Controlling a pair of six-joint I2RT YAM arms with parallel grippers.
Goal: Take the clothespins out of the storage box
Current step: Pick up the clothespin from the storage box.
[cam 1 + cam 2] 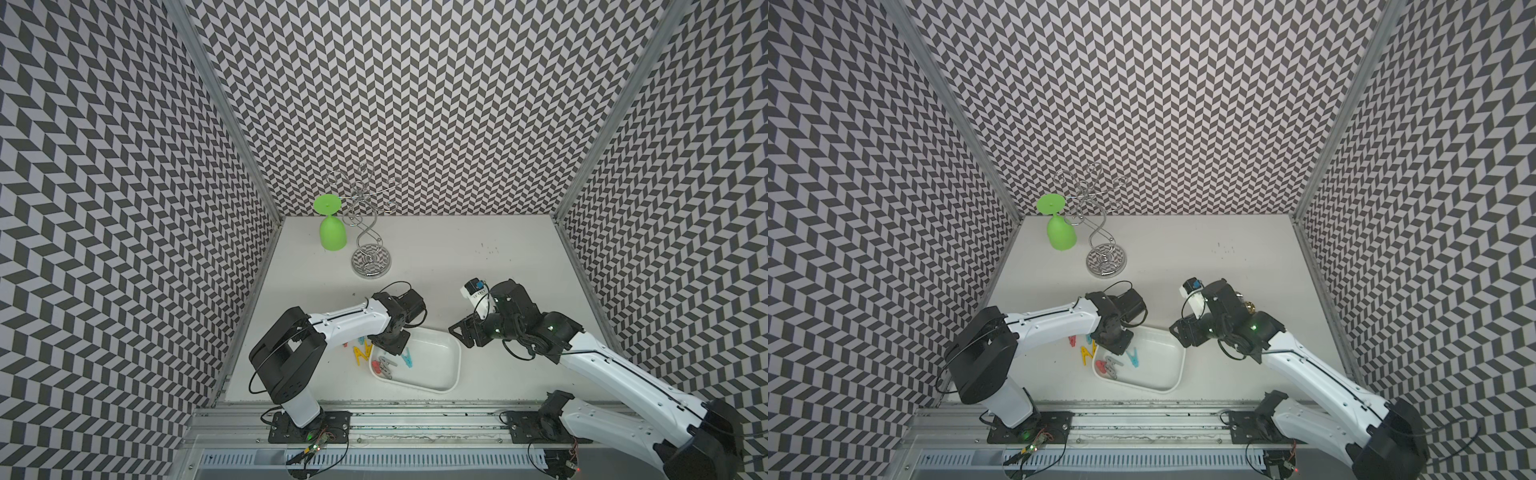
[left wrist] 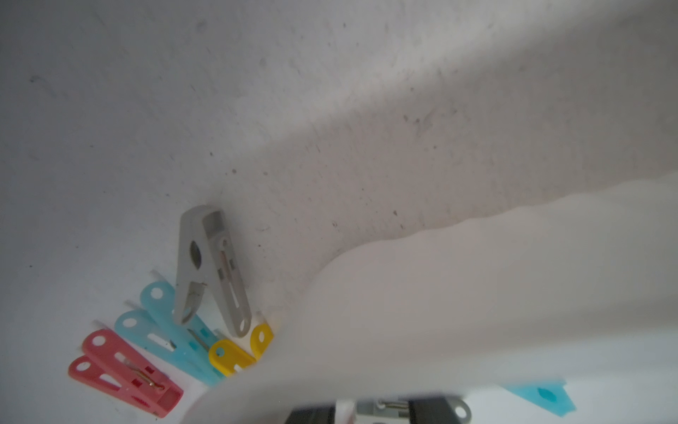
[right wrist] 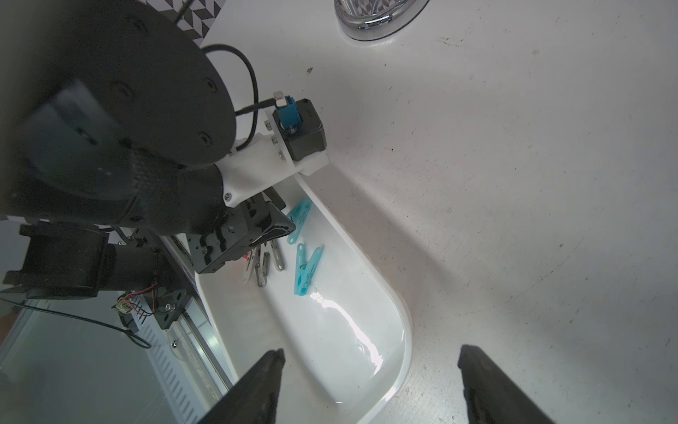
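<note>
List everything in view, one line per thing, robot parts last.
storage box: one, white, between the arms.
clothespins on table: at least four, red, light blue, yellow, grey, beside the box.
clothespins in box: at least five, light blue, grey, red, at one end.
glass: one, green, upside down, back left.
wire stand: one, chrome, beside the glass.
left gripper: one, black, in the box, around a grey clothespin; grip unclear.
right gripper: one, black, open, over the box's other end.

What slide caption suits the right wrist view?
Open right tool at one end of the storage box; blue and grey clothespins at the other, by the left tool.
</note>
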